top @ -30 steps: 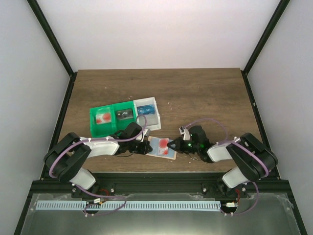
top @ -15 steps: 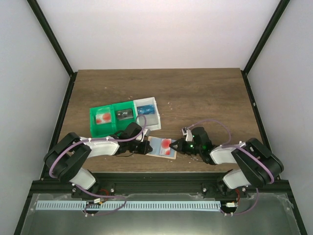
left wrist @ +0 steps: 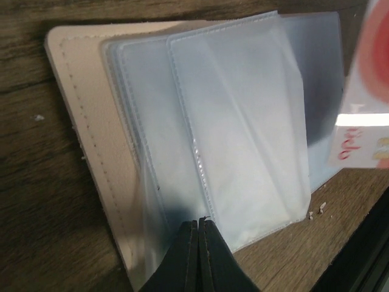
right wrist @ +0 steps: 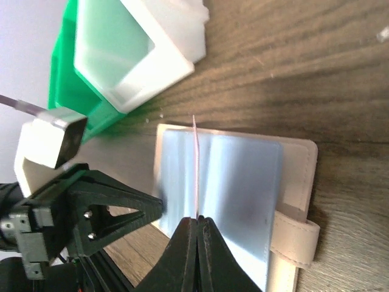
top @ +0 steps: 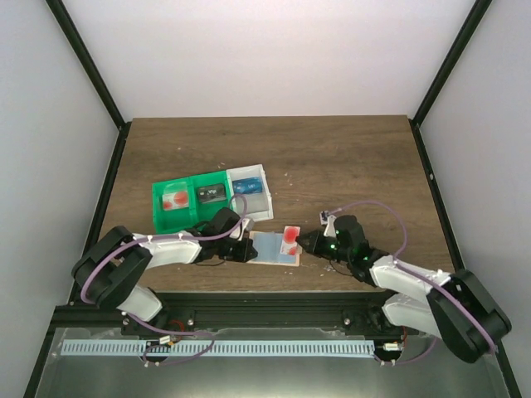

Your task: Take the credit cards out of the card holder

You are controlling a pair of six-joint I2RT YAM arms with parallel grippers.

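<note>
Brown wooden table (top: 332, 157), white walls all round. The card holder (top: 267, 249) lies open at the lower middle of the overhead frame, clear sleeves facing up. My right gripper (top: 302, 242) is pinched tight on the pale card (top: 290, 238) with red circles, holding it on edge over the holder's right end. My left gripper (top: 246, 249) is closed at the sleeves' left edge, though I can't tell if it's actually got one. The green tray (top: 178, 186) sits just up-left.
</note>
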